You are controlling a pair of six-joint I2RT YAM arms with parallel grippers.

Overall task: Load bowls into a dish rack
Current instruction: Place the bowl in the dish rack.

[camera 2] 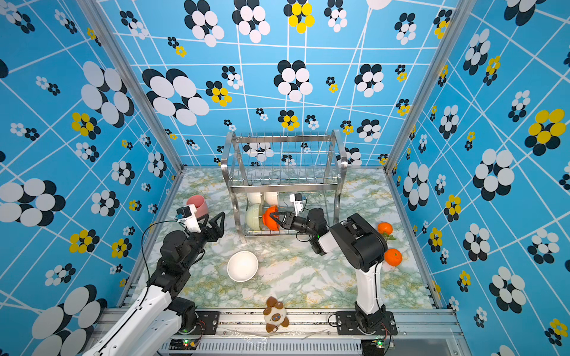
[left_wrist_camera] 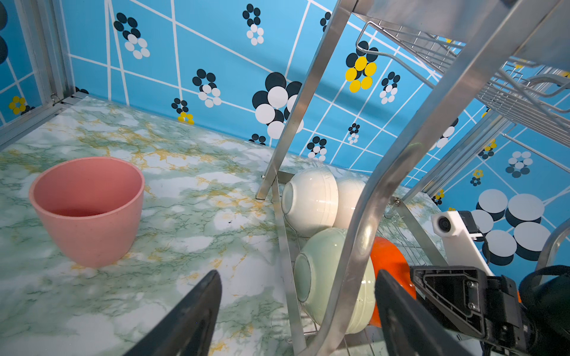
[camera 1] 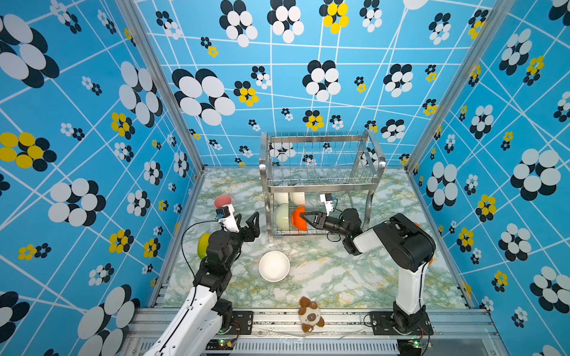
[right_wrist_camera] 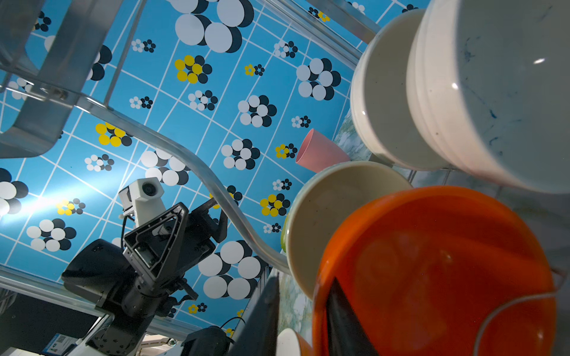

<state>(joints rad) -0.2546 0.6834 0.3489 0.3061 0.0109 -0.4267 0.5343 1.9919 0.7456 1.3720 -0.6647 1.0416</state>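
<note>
Nearest us a cream bowl (camera 1: 274,265) waits on the table (camera 1: 324,271); our left gripper (camera 1: 248,220) hangs wide open, empty. Our right gripper (camera 1: 303,216), jaws slightly parted, straddles the rim of the orange bowl (camera 1: 296,224), set on edge low in the dish rack (camera 1: 317,187), propped to drain, we judge.

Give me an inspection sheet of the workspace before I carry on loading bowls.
Surface: marble-pattern table; no spills seen.
Job's things: dish rack at the back; lower tier holds two white bowls, a green bowl and an orange bowl, all on edge; nothing seen on the upper tier; third white bowl on the table.
Clutter: pink cup; plush toy on the front rail; two orange fruits; yellow-green object half hidden by the left arm.
Grippers: left gripper open, empty, beside the rack; right gripper straddles the orange bowl's rim, jaws slightly apart.
Cables: black cable loops off the left arm.
Surroundings: blue flower-print walls.
</note>
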